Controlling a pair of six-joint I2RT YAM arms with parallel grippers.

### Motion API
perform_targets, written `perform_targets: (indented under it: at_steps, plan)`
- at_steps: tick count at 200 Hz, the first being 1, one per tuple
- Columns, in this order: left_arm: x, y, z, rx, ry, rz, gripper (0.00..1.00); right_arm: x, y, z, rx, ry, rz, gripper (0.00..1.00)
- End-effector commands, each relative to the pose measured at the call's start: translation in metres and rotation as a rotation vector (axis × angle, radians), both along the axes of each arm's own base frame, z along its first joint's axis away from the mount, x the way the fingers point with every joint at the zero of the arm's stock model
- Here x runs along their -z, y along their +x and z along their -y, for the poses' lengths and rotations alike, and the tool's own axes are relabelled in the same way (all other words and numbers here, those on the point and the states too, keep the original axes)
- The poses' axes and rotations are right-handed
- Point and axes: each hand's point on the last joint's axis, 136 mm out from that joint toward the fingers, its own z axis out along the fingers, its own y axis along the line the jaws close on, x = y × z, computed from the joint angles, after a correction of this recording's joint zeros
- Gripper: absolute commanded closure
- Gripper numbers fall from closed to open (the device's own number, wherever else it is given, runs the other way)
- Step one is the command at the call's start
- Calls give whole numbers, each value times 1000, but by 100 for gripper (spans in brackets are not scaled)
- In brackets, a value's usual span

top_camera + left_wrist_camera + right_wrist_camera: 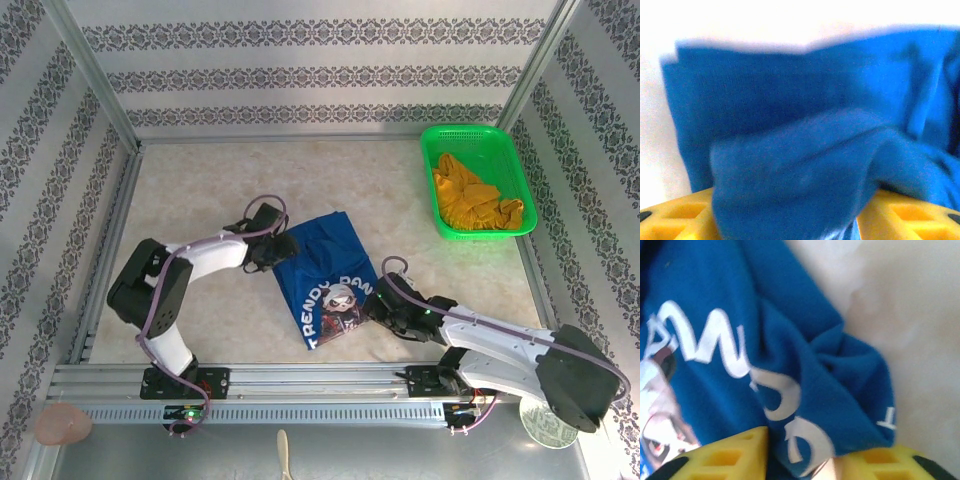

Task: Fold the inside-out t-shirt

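Blue cloth lies in the middle of the pale table [200, 190]: this is the inside-out t-shirt [322, 262], and you see it folded to a rough rectangle, set at a slant, its white print [338, 298] of letters and a cartoon face turned up at the near end. Your left gripper [284, 246] is at the far left corner of the shirt. In the left wrist view its yellow fingers [675, 220] stand well apart, and a thick fold of the blue cloth bulges in the gap between them. Your right gripper [377, 306] is at the near right edge of the shirt, just beside the print. In the right wrist view its yellow fingers [725, 457] are parted too, and a wrinkled corner of the shirt with white letters lies over the gap, the cloth not pinched. At the far right corner of the table stands a green basket [465, 129], well apart from the shirt, with a mustard garment [475, 200] crumpled inside it.
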Motion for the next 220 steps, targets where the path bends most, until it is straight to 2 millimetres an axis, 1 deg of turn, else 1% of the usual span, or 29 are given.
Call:
perform_targets:
  at_steps: [1,16,26,41,54,66,81,95,115,123,143,162,172,190,195,203,214,220]
  plan:
    - [-17,25,-8,102,38,49,39,-30,1,6,2,-29,55,55]
    - [-32,35,-13,145,58,79,39,-59,8,12,-20,-34,125,52]
    - [-44,39,-15,166,53,96,38,-73,16,12,-40,-16,142,51]
    - [-59,38,-18,183,38,111,37,-90,33,4,-89,24,161,49]
    - [-71,34,-20,180,30,126,37,-99,47,-7,-137,51,170,44]
    - [-80,29,-17,173,-12,137,37,-104,60,-24,-189,90,174,41]
    - [-85,17,-13,165,-67,134,36,-111,74,-43,-283,82,183,37]
    - [-86,4,-12,161,-90,124,36,-107,82,-53,-388,-12,178,34]
    - [-87,-10,-17,146,-101,120,36,-101,89,-62,-510,-174,178,34]
    - [-87,-15,-21,138,-98,122,36,-99,91,-64,-534,-212,178,34]
    - [-91,-23,-26,121,-99,132,36,-87,95,-69,-572,-282,145,35]
    - [-91,-26,-27,108,-107,137,36,-71,100,-72,-580,-319,97,36]
    - [-92,-27,-27,102,-112,141,36,-63,103,-71,-580,-350,75,39]
    - [-95,-27,-27,99,-123,148,36,-54,110,-71,-586,-383,56,50]
    - [-96,-26,-27,100,-122,151,36,-54,113,-71,-585,-391,55,58]
    - [-97,-26,-27,99,-122,154,36,-55,119,-71,-584,-398,62,74]
    - [-98,-26,-27,99,-121,158,36,-60,128,-73,-581,-392,78,99]
    - [-98,-26,-27,99,-121,157,36,-64,134,-74,-579,-382,86,100]
